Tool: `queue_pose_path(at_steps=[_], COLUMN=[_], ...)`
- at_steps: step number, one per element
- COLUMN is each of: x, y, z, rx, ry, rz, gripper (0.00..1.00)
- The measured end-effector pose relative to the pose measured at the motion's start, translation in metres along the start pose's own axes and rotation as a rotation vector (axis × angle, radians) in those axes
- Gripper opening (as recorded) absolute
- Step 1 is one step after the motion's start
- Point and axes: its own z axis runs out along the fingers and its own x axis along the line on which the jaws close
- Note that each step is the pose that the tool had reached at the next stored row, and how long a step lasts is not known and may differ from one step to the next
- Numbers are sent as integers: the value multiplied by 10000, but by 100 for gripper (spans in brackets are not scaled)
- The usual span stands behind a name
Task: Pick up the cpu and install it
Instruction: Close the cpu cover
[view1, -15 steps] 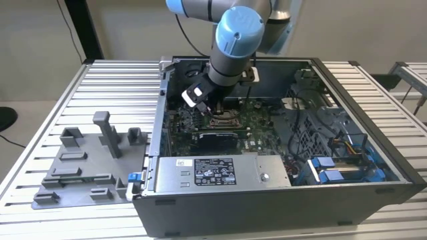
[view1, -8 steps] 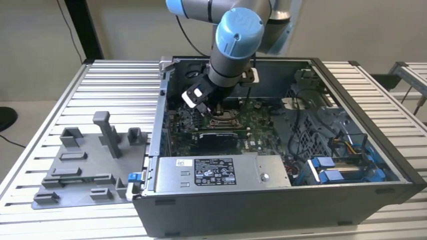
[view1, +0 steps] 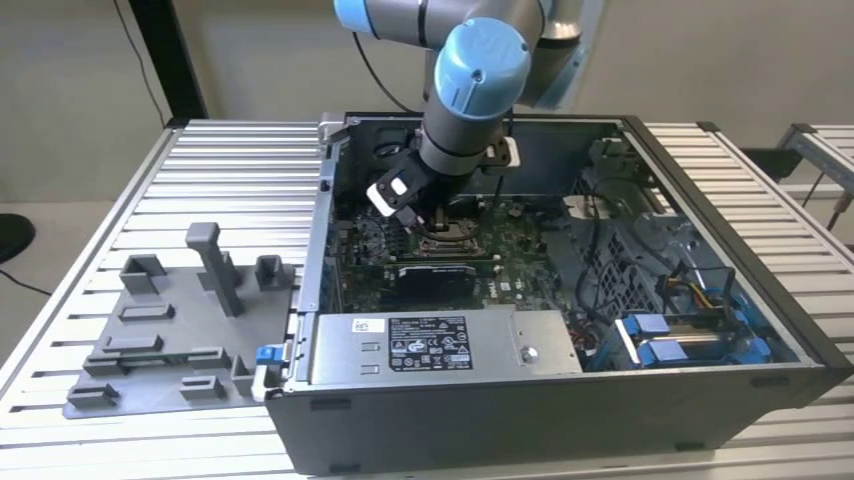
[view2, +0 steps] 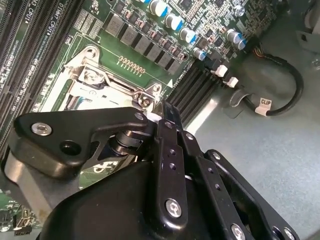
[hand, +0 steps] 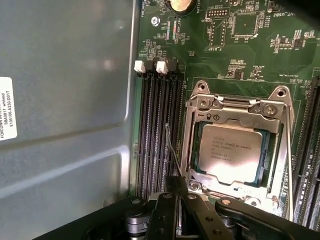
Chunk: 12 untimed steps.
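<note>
The cpu (hand: 230, 152) – faint print on top – lies inside the socket frame (hand: 235, 107)

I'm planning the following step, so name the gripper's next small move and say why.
Probably move the gripper a little to the right in the exterior view, staying low. In the first wrist view the cpu lies flat inside the socket frame, and the gripper hangs close by that frame's edge, so a small sideways move is enough to reach it.

In the first wrist view the gripper (hand: 185, 217) is cut off by the picture's edge and covers the near side of the socket frame (hand: 235, 112); a white label (hand: 6, 107) is cropped too. In the second wrist view the gripper's black body hides most of that frame. In the exterior view the arm (view1: 461, 110) blocks part of the board (view1: 514, 235).
</note>
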Motion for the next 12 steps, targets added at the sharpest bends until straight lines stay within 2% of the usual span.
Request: queue_pose_path(at_steps=[12], x=[-15], y=[84], z=[20], rx=[1], ry=[-2], rz=[0], gripper=[0])
